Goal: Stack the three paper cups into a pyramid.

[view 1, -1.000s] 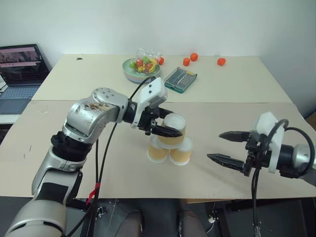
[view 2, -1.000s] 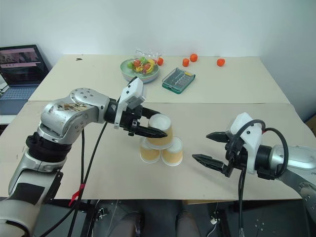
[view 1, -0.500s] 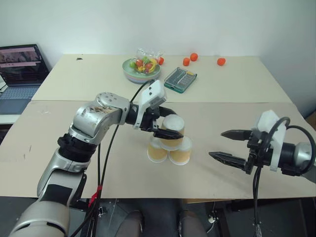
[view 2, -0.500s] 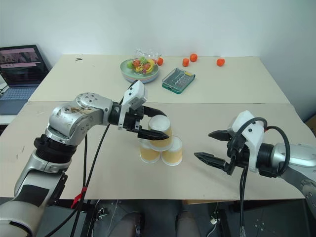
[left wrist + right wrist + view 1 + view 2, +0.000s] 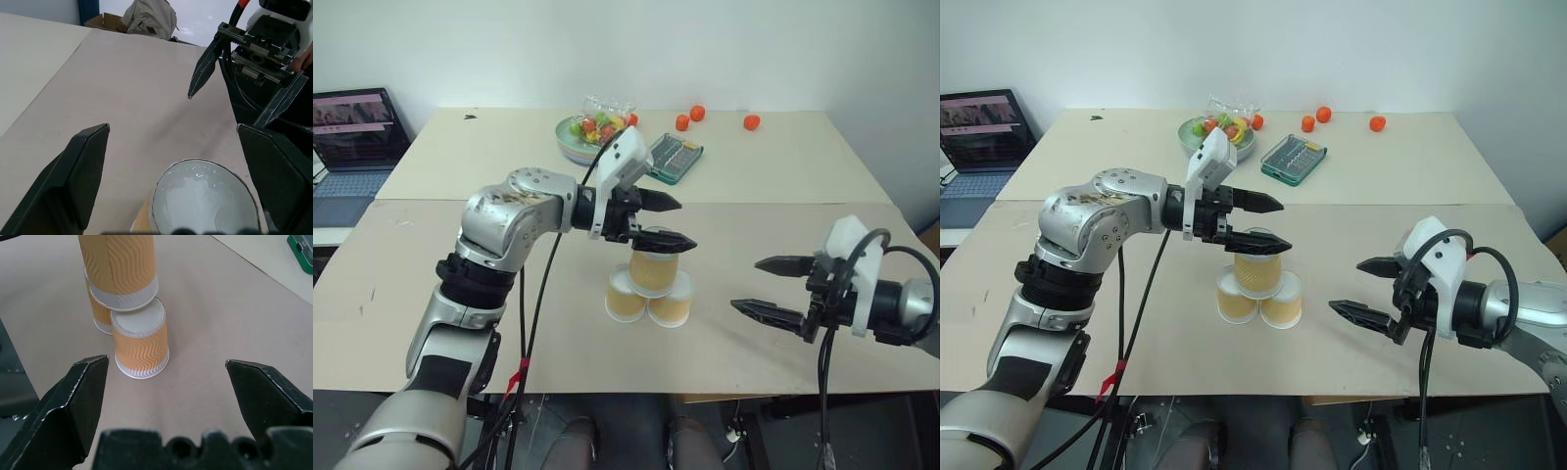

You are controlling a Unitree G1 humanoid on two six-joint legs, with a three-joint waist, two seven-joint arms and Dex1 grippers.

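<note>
Cups [image 5: 649, 284] stacked mid-table, bare tabletop [image 5: 460, 284] around; left end effector [image 5: 668, 221] wide above, right end effector [image 5: 771, 287] wide, well apart.

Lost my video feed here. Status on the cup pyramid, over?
Left end effector open, just above top cup. Right end effector open, off to the side. Top cup sits on two base cups. Nothing in the way.

Three cups, four loose fruits, one each of the rest

Three paper cups [image 5: 649, 285] sit stacked on the table [image 5: 460, 284]: two below, one on top. Beyond the stack lie one bowl of fruit [image 5: 593, 137], one green case [image 5: 671, 158] and four small orange fruits [image 5: 697, 113]. One laptop [image 5: 352, 142] stands off the table's left end.
</note>
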